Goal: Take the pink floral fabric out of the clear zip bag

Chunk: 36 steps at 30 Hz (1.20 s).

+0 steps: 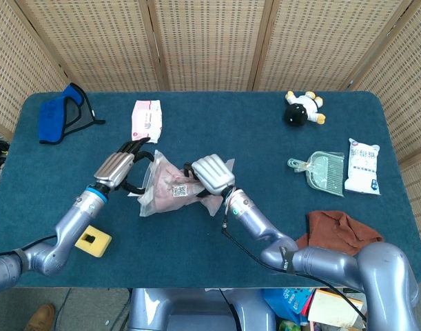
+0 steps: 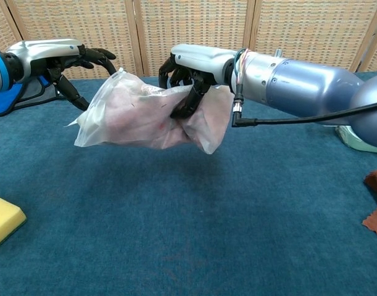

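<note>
A clear zip bag [image 1: 170, 187] [image 2: 139, 111] with the pink floral fabric [image 2: 129, 114] inside hangs above the blue table. My right hand [image 1: 211, 174] [image 2: 189, 71] grips the bag's right end, fingers curled into the plastic. My left hand [image 1: 120, 169] [image 2: 68, 58] is at the bag's left end with its fingers spread around the edge of the plastic. Whether they touch it I cannot tell. The fabric shows only through the plastic, with a white label [image 1: 177, 189] on top.
A yellow sponge [image 1: 89, 239] [image 2: 3, 220] lies at the front left. A blue mask [image 1: 62, 114], a pink packet [image 1: 146, 121], a cow toy [image 1: 303, 108], a green dustpan [image 1: 320, 170], a white pouch [image 1: 362, 166] and a brown cloth [image 1: 341, 231] lie around the table.
</note>
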Each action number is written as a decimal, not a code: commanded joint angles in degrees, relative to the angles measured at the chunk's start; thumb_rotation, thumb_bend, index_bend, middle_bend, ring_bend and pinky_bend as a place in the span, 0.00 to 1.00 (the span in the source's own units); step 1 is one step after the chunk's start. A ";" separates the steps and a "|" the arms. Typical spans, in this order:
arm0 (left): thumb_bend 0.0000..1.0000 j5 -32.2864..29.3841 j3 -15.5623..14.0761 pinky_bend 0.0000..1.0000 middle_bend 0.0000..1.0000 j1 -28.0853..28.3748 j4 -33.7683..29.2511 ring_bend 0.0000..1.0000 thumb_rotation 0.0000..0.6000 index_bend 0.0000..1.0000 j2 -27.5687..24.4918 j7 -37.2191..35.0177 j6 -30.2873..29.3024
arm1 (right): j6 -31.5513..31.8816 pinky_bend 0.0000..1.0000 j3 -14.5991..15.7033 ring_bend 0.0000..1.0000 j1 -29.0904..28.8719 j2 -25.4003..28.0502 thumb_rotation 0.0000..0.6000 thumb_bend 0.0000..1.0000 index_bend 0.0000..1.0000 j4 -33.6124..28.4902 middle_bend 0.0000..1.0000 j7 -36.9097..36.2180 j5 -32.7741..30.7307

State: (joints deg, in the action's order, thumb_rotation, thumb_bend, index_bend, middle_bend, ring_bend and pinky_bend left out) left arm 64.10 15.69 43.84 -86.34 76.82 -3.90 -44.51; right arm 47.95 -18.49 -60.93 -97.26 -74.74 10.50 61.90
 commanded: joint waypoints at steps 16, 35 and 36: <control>0.11 -2.12 -0.65 0.00 0.00 1.86 -0.02 0.00 1.00 0.32 2.15 0.16 0.82 | 0.25 0.72 -1.10 0.66 -0.69 -0.94 1.00 0.73 0.65 -0.43 0.64 0.98 -2.06; 0.11 -4.19 -1.57 0.00 0.00 3.96 0.96 0.00 1.00 0.34 5.12 3.46 0.39 | -0.03 0.72 -2.21 0.66 -1.48 -1.40 1.00 0.76 0.65 -0.62 0.64 2.15 -5.19; 0.11 -4.32 -1.58 0.00 0.00 4.05 1.10 0.00 1.00 0.37 5.28 3.60 0.37 | -0.02 0.72 -2.22 0.66 -1.50 -1.36 1.00 0.76 0.65 -0.66 0.64 2.22 -5.24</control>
State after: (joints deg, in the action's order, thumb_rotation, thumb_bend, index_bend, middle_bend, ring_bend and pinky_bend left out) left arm 59.92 14.14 47.77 -85.38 81.95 -0.44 -44.11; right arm 47.93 -20.70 -62.42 -98.64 -75.37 12.70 56.68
